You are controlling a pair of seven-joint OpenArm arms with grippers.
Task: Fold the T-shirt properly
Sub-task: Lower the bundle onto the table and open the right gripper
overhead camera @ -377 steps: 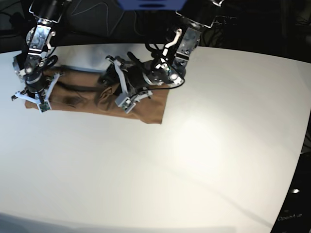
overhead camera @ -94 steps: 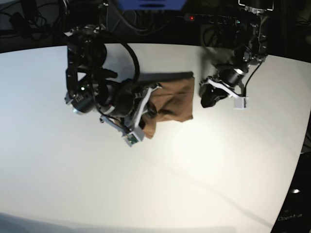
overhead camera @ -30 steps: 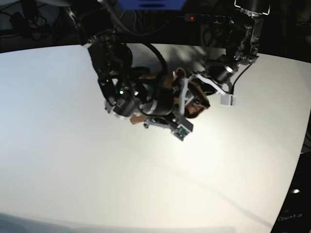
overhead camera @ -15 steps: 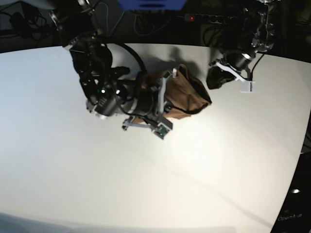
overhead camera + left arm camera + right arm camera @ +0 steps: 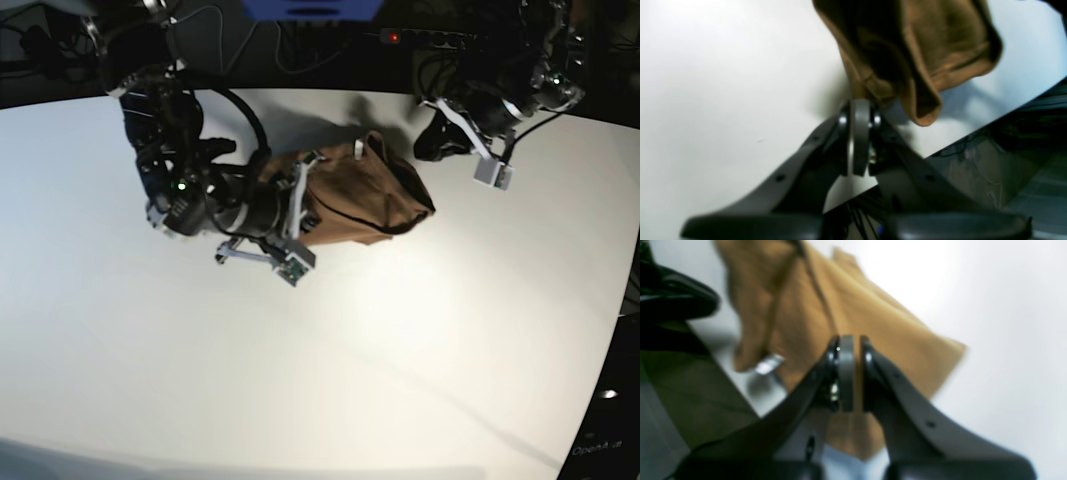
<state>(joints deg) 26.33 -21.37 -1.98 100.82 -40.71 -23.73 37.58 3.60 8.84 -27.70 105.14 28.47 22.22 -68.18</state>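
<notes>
The tan-brown T-shirt (image 5: pixel 365 200) lies as a small, lumpy folded bundle on the white table (image 5: pixel 400 350), with a small white tag (image 5: pixel 358 150) at its far edge. My right gripper (image 5: pixel 305 200) hovers at the bundle's left edge. In the right wrist view its jaws (image 5: pixel 851 340) are closed to a thin slit above the cloth (image 5: pixel 873 326), with nothing clearly pinched. My left gripper (image 5: pixel 428 148) hangs up and to the right of the bundle, apart from it. It is shut (image 5: pixel 858 103) and empty, with the T-shirt (image 5: pixel 917 50) just beyond its tips.
The table's far edge (image 5: pixel 990 126) runs close behind the bundle. Beyond it are a dark floor, cables and a power strip (image 5: pixel 430 38). White tabletop stretches in front and to the left.
My right gripper has shut and drawn back leftward off the bundle. The left arm has lifted up and away to the right. The T-shirt has settled on the table.
</notes>
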